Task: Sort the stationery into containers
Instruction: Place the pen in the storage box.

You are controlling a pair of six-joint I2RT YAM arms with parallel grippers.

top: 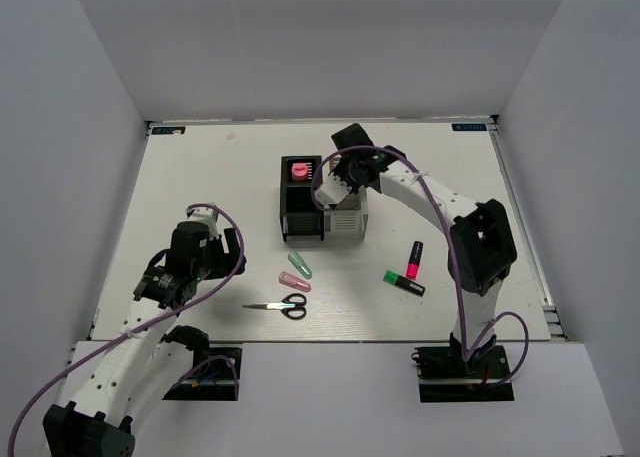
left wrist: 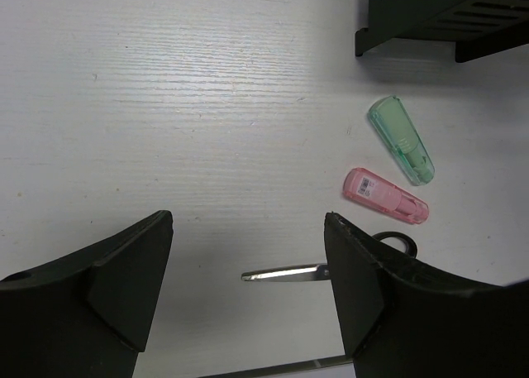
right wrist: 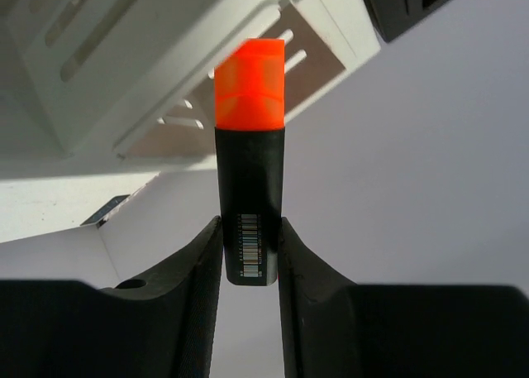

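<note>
The right gripper (right wrist: 248, 233) pinches the orange-capped highlighter (right wrist: 250, 179) between its jaws, while the left gripper (left wrist: 248, 229) stands wide open and empty, the scissors (left wrist: 289, 272) tip showing between its jaws.

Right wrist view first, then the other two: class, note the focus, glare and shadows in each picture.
Right wrist view: the orange-capped highlighter is sharp, its cap glowing, the white container behind soft and part-shadowed. Left wrist view: bright sheen on the table; green capsule and pink capsule crisp. Top external view: even light, faint shadows.
</note>
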